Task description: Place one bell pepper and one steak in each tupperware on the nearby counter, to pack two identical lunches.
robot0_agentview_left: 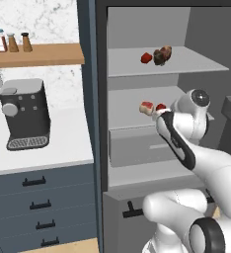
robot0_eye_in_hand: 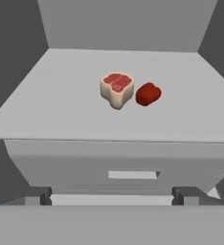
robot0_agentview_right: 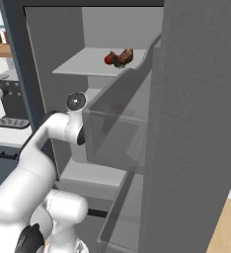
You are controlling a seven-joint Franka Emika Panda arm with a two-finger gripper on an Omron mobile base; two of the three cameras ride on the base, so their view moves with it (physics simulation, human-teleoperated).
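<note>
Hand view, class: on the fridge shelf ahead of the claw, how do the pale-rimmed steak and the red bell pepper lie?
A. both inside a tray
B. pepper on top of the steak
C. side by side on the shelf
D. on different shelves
C: the steak and the bell pepper sit beside each other on the same bare shelf.

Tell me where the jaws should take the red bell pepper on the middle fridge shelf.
Grip the bell pepper across its rounded body, coming from the open shelf front. The steak sits close on one side, so one finger must slip into that narrow gap; its other side is free.
</note>
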